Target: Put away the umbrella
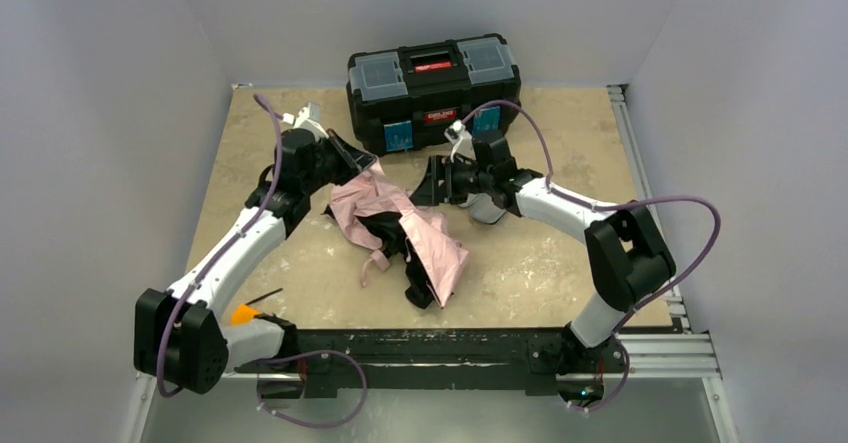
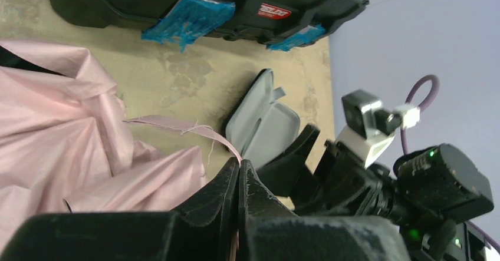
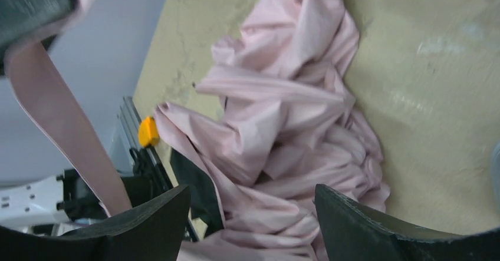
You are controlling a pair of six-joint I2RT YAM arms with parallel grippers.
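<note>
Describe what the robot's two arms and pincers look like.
The left arm and right arm have white links, bulky black joints and looping purple cables. The left pincer and right pincer are matte black with tapered fingers.

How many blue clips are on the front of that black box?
2. The left clip and the right clip sit on the front of the black box, either side of its red label. Other sides are hidden.

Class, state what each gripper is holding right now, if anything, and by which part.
The left gripper pinches the umbrella by its thin pink strap; the right gripper, jaws open, holds nothing.
</note>
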